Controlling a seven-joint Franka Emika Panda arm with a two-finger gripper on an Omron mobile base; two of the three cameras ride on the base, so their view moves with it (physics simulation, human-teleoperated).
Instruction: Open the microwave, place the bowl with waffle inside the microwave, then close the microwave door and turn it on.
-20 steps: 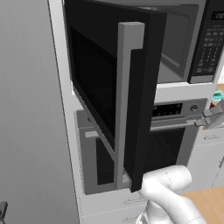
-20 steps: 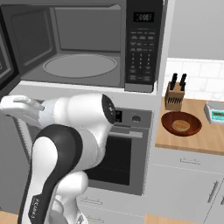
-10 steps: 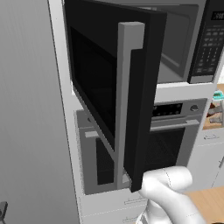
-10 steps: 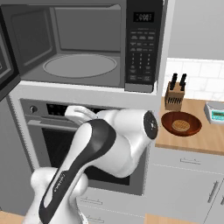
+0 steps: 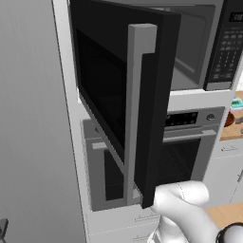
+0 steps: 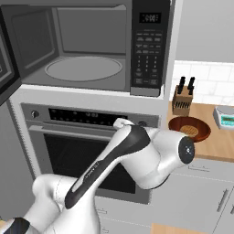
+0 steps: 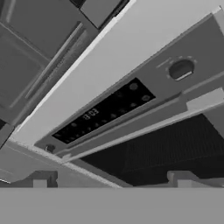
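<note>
The claw (image 7: 112, 179) is spread wide and grasps nothing, its dark fingertips (image 7: 41, 178) facing the silver oven's (image 6: 91, 151) black control strip. At twelve o'clock, the large black built-in microwave (image 6: 91, 45) gapes; its wide black door (image 5: 118, 95) swings out leftward, its grey bar handle (image 5: 137, 114) running vertically. At three o'clock, the small reddish-brown bowl (image 6: 189, 128) holding the tan waffle (image 6: 190, 130) sits upright on the wooden worktop (image 6: 215, 146).
</note>
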